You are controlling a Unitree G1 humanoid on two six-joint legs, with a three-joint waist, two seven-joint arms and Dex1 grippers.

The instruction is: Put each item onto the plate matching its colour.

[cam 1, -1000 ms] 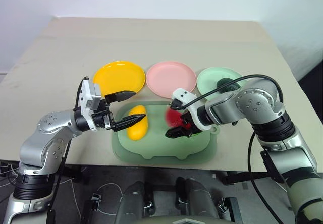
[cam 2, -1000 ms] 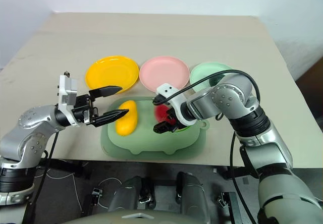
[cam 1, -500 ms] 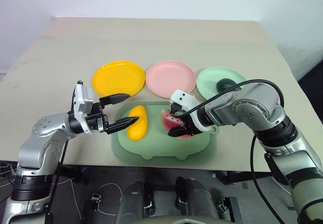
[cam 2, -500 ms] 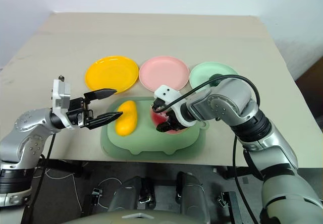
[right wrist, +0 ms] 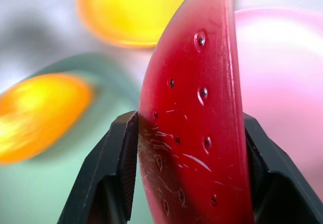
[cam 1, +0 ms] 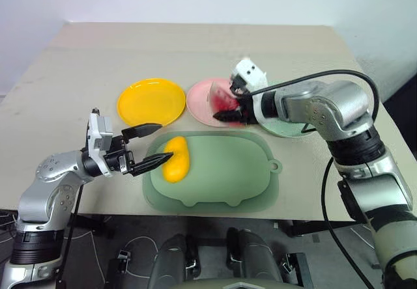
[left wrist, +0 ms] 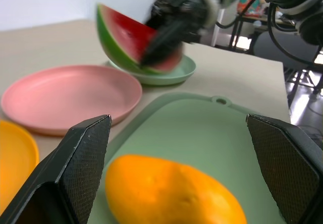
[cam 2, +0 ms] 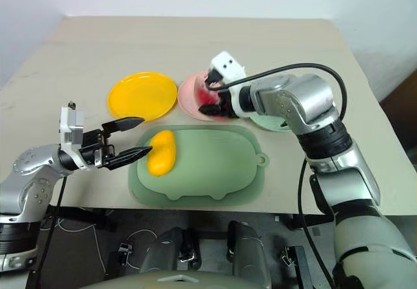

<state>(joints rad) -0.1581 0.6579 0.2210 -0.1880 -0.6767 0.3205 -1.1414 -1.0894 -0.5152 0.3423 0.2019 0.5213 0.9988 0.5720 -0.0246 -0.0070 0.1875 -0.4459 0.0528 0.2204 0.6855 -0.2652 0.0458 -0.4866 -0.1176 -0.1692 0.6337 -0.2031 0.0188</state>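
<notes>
**Inspector:** Since red belongs on pink, the red plastic watermelon wedge with green rind (cam 1: 221,101) is pinched between the jaws of the right gripper (cam 1: 229,112) above the round pink plastic plate (cam 1: 201,97).

**Clerk:** And the rest?

**Inspector:** The yellow oblong toy mango (cam 1: 176,159) is left in the pale green tray (cam 1: 228,178), just beyond the spread jaws of the left gripper (cam 1: 150,145). The yellow-orange plate (cam 1: 151,101) is noted empty.

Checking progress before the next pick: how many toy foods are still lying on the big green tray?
1. The yellow mango lies at the left end of the tray. The watermelon wedge is off it, held over the pink plate.
</notes>
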